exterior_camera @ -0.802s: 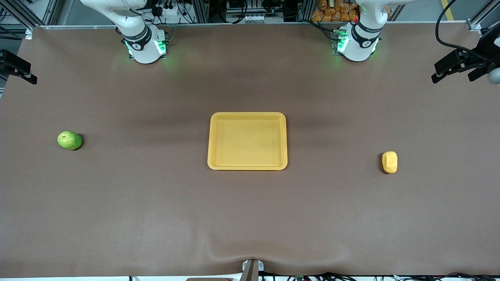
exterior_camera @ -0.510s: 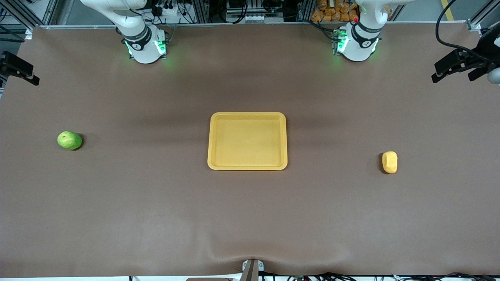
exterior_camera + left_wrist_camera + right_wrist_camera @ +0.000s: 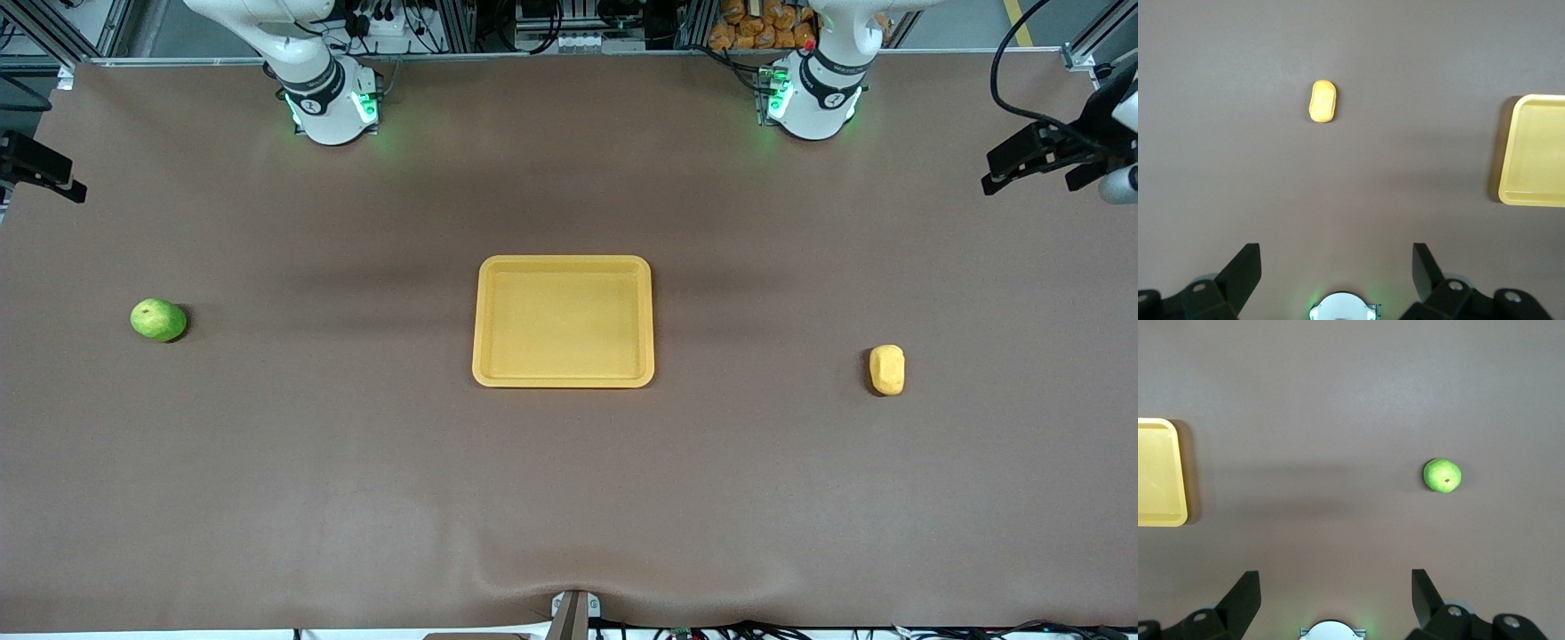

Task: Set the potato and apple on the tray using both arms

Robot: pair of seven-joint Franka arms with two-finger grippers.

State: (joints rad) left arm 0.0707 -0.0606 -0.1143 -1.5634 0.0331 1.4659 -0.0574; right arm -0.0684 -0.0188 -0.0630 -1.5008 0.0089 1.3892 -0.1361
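The yellow tray [image 3: 564,260] lies mid-table with nothing in it. The green apple [image 3: 158,320] rests on the brown cloth toward the right arm's end. The yellow-orange potato [image 3: 887,369] rests toward the left arm's end. My left gripper [image 3: 1022,164] hangs high over the table's left-arm end, open and empty; its wrist view shows its open gripper [image 3: 1336,267], the potato [image 3: 1323,101] and the tray's edge [image 3: 1531,198]. My right gripper [image 3: 40,169] hangs high over the other end, open and empty; its wrist view shows its open gripper [image 3: 1335,590], the apple [image 3: 1442,475] and the tray's corner [image 3: 1158,520].
The arms' green-lit bases [image 3: 331,107] [image 3: 813,102] stand along the table edge farthest from the front camera. A brown cloth [image 3: 569,489] covers the table, with a wrinkle at the edge nearest that camera. Cables and racks sit past the bases.
Both grippers have shifted slightly at the table's two ends, each showing a little lower in the front view. The apple, the potato and the tray have not moved.
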